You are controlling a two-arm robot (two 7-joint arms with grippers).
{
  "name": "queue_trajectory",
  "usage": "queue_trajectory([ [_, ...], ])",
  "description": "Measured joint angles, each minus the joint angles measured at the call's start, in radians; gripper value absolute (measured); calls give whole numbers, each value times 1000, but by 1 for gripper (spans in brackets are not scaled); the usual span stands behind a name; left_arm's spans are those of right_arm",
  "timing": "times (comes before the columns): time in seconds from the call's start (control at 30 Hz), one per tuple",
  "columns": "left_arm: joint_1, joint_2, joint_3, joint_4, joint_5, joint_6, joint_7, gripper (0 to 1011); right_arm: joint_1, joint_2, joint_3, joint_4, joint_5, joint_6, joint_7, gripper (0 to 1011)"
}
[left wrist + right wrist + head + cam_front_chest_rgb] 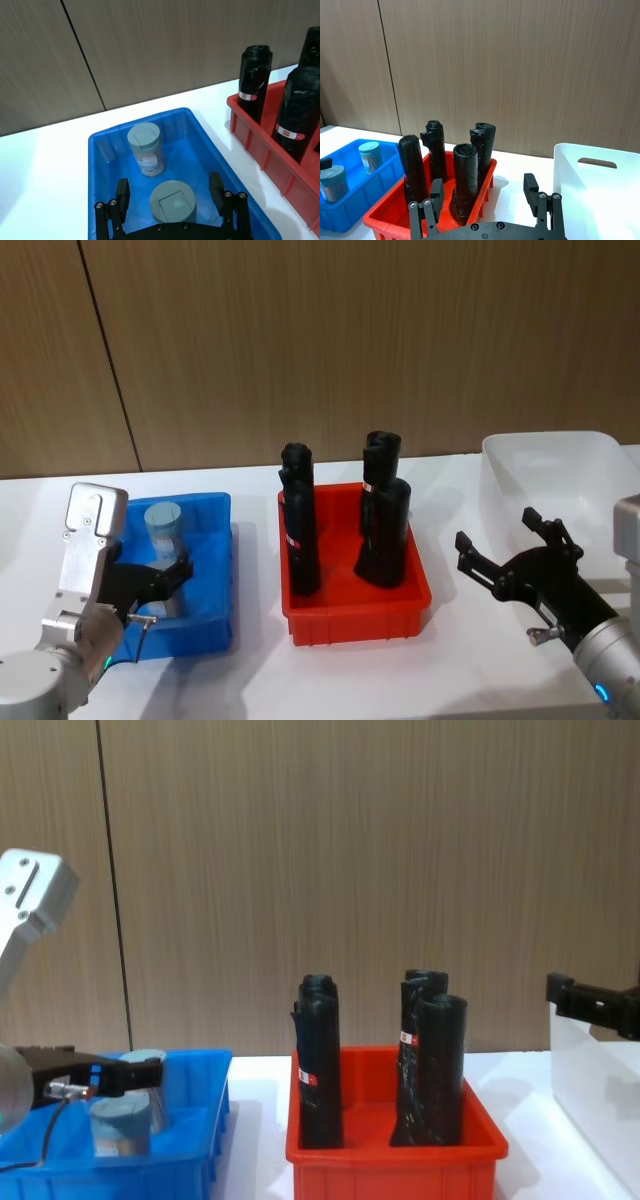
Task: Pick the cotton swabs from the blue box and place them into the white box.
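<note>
So, the left gripper (169, 184) is reaching nearly level into the blue box (95, 145), over at the left of the tabletop (255, 680). Its jaws are sitting wide open on either side of the nearer cotton swabs jar (172, 202), not squeezing it yet as far as I can tell. That jar is standing upright, lid up, right between the jaws, so I'm guessing the next move is just closing. A second jar (145, 147) is standing farther back in the same box. The right gripper (505, 540) is hovering open and empty beside the white box (560, 440) at far right, past the red bin (355, 628) of black rolls (300, 540).
</note>
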Motion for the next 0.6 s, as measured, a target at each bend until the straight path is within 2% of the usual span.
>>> queue_trajectory([
  [0.6, -75, -28, -18, 139, -2, 32, -95, 1000, 0, 0, 0, 0, 0, 0, 0, 1002],
])
